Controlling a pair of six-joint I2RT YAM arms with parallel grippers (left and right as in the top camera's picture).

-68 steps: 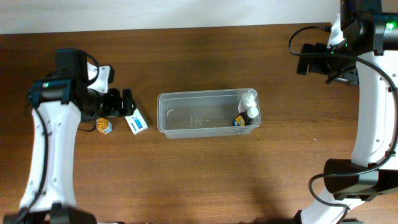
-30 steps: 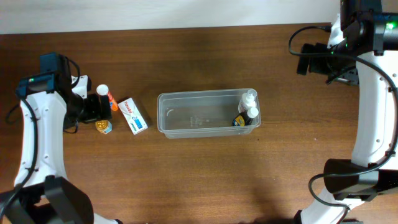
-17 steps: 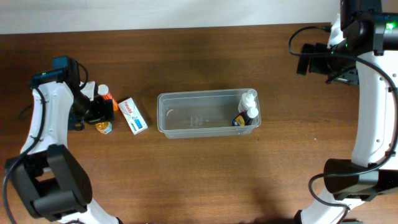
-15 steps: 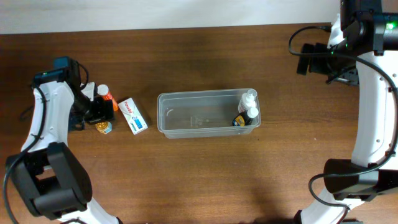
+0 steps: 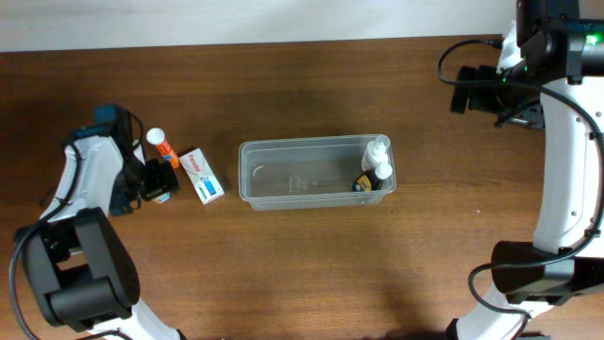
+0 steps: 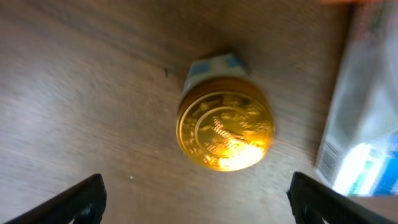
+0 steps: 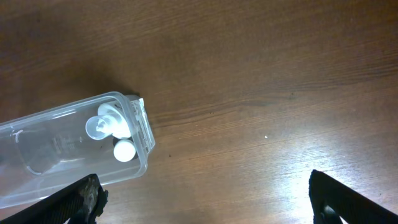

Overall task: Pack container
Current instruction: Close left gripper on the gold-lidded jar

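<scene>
The clear plastic container (image 5: pixel 302 175) lies at the table's middle, with two white-capped bottles (image 5: pixel 379 162) in its right end. A gold-lidded jar (image 6: pixel 225 130) stands on the wood, ahead of and between my left gripper's fingertips (image 6: pixel 87 196). My left gripper (image 6: pixel 199 205) is open and empty over the jar; in the overhead view the left gripper (image 5: pixel 156 179) hides the jar. A white and blue box (image 5: pixel 202 176) lies to its right, an orange bottle (image 5: pixel 160 144) behind it. My right gripper (image 7: pixel 214 202) is open and empty, high at the back right (image 5: pixel 469 91).
The box's edge (image 6: pixel 367 124) is close on the right of the jar in the left wrist view. The container's right end (image 7: pixel 74 143) shows at the lower left of the right wrist view, with bare wood to its right.
My left gripper has shifted toward the front and now covers the gold-lidded jar in the overhead view. The right arm, container, box and bottles have not moved.
</scene>
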